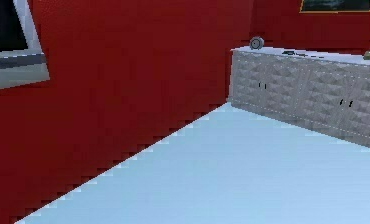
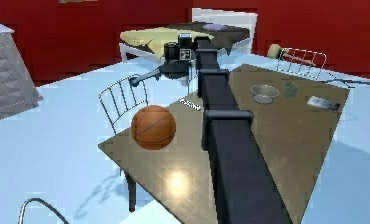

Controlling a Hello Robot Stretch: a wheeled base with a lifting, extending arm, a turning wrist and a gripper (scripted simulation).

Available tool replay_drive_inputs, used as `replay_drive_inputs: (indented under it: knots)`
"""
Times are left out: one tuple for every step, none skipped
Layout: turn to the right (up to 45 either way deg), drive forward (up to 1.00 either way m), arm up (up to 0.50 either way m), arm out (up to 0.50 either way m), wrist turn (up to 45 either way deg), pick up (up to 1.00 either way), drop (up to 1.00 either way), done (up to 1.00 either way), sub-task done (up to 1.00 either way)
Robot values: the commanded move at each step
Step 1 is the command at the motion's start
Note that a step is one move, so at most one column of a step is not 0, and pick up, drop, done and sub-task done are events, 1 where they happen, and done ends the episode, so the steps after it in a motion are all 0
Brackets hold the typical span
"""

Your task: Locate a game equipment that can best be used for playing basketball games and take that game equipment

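Observation:
An orange basketball [image 2: 153, 127] rests on the brown wooden table [image 2: 293, 140], near the table's left edge in the arm side view. The dark arm bar [image 2: 228, 130] rises over the table just right of the ball. Beyond the ball, my gripper [image 2: 141, 78] reaches left past the table's far left corner. Its thin fingers [image 2: 148, 75] show against bare pale floor and hold nothing. The ball lies nearer to me than the gripper.
A wire chair [image 2: 121, 100] stands at the table's left, another [image 2: 303, 60] at its far side. A bowl [image 2: 263, 94] and a flat device [image 2: 319, 102] lie on the table. Behind is a bed [image 2: 168, 38]. A grey cabinet row [image 1: 303, 85] lines the red wall.

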Motion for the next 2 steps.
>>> replay_drive_inputs:
  knots:
    - [0.0, 0.0, -0.3, 0.0, 0.0, 0.0, 0.0, 0.0, 0.0]
    - [0.0, 0.0, 0.0, 0.0, 0.0, 1.0, 0.0, 0.0, 0.0]
